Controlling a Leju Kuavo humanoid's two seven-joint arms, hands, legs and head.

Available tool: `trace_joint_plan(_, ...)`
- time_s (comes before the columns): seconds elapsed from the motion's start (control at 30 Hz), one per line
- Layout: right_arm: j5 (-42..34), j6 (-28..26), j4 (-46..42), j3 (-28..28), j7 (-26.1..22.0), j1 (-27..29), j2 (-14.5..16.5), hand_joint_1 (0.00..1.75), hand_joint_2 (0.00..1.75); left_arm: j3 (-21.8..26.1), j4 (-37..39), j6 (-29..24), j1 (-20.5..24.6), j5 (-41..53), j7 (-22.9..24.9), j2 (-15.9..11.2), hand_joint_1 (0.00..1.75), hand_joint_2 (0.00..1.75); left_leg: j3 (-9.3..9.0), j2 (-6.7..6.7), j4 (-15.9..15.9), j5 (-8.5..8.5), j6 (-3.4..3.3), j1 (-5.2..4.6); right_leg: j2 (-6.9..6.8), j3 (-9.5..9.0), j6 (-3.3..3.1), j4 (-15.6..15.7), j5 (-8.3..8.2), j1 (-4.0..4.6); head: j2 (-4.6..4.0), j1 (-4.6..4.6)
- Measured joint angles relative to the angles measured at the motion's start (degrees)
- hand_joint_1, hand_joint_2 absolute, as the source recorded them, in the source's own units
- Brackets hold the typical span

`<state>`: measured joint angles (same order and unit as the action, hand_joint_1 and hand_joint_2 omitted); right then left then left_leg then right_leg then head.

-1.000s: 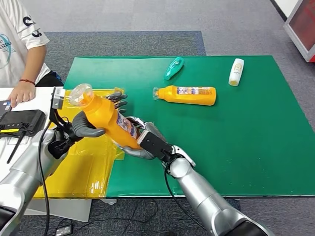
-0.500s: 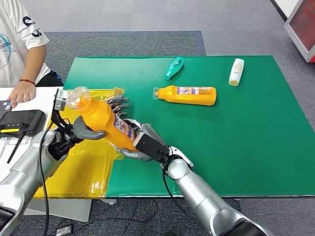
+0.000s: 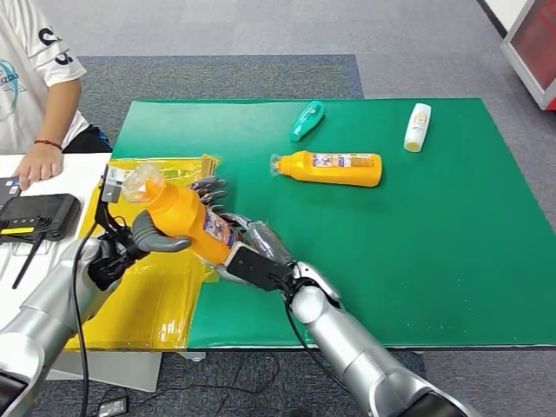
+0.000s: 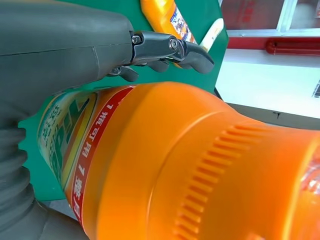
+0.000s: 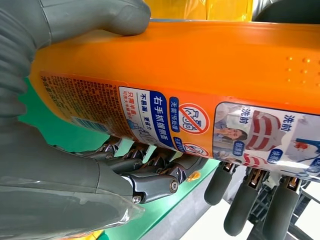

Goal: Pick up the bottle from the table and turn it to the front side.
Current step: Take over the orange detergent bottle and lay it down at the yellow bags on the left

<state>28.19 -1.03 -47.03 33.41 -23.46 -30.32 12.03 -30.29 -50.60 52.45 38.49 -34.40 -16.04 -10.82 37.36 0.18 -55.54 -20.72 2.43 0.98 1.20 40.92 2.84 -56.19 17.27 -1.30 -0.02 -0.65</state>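
We see a grey carpet floor (image 3: pixel 262 35) with a darker grey mat (image 3: pixel 216 78) lying on it. At the far right corner stands a red and white cabinet (image 3: pixel 534 43). The room is evenly lit.

Even, bright indoor light falls on the green mat (image 3: pixel 426 243), with only soft, short shadows beside the lying bottles. The yellow plastic sheet (image 3: pixel 154 300) carries pale glare streaks. The head view is sharp throughout. In the left wrist view the orange bottle (image 4: pixel 196 165) is close and slightly blurred, its far end clear, and the background window area overexposed
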Motion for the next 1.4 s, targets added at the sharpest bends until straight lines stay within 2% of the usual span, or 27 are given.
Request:
trace_joint_plan(0.23, 0.02, -0.05, 0.2, 0.27, 0.18, 0.29, 0.02, 1.75, 1.75, 0.1, -0.02, -0.18, -0.41, 0.27, -0.29, 0.0, 0.0, 1.75, -0.01, 0.0, 0.0, -0.01, -0.01, 0.0, 0.0, -0.01, 0.0, 0.0, 0.01, 0.0, 0.0, 0.01)
trace_joint_plan(0.27, 0.03, -0.04, 0.24, 0.27, 0.17, 0.29, 0.02, 1.75, 1.75, 0.13, -0.07, -0.31, -0.42, 0.48, -0.41, 0.0, 0.04, 1.75, -0.01, 0.0, 0.0, -0.01, -0.01, 0.0, 0.0, 0.0, 0.0, 0.0, 0.01, 0.0, -0.01, 0.01)
trace_joint_plan(0.3, 0.03, -0.02, 0.3, 0.26, 0.17, 0.3, 0.03, 1.75, 1.75, 0.15, -0.14, -0.49, -0.43, 0.73, -0.57, 0.0, 0.4, 1.75, -0.01, 0.0, 0.0, 0.0, -0.01, 0.0, 0.0, 0.0, 0.0, 0.0, 0.0, 0.0, -0.01, 0.01)
trace_joint_plan(0.4, 0.03, 0.09, 0.45, 0.2, 0.16, 0.35, 0.05, 1.75, 1.75, 0.28, -0.46, -1.13, -0.61, 1.5, -1.22, 0.07, 1.67, 1.75, -0.01, 0.0, 0.0, 0.0, -0.01, 0.0, 0.0, 0.0, 0.0, 0.0, 0.0, 0.0, -0.01, 0.01)
trace_joint_plan(0.43, 0.03, 0.11, 0.48, 0.15, 0.16, 0.38, 0.06, 1.75, 1.75, 0.33, -0.61, -1.27, -0.73, 1.73, -1.49, 0.11, 1.75, 1.75, -0.01, 0.0, 0.0, 0.0, -0.01, 0.0, 0.0, 0.0, 0.0, 0.0, 0.0, 0.0, -0.01, 0.01)
trace_joint_plan(1.33, 0.98, 0.78, 0.65, -0.19, 0.16, 0.85, 0.28, 1.75, 1.75, 3.06, -3.16, -2.57, -3.31, 4.95, -3.93, 1.42, 1.75, 1.75, -0.02, 0.0, 0.0, 0.0, -0.01, 0.0, 0.0, -0.01, 0.01, 0.0, 0.0, 0.0, -0.01, 0.01)
trace_joint_plan(1.37, 0.99, 0.78, 0.65, -0.19, 0.16, 0.85, 0.28, 1.69, 1.75, 3.17, -3.22, -2.52, -3.41, 4.99, -3.93, 1.45, 1.75, 1.75, -0.02, 0.0, 0.0, 0.0, -0.01, 0.0, 0.0, -0.01, 0.01, 0.0, 0.0, 0.0, -0.01, 0.0)
trace_joint_plan(1.4, 0.99, 0.79, 0.65, -0.19, 0.16, 0.84, 0.28, 1.51, 1.75, 3.27, -3.28, -2.48, -3.47, 5.02, -3.93, 1.49, 1.75, 1.75, -0.02, 0.0, 0.0, 0.0, -0.01, 0.0, 0.0, -0.01, 0.01, 0.0, 0.0, 0.0, -0.01, 0.01)
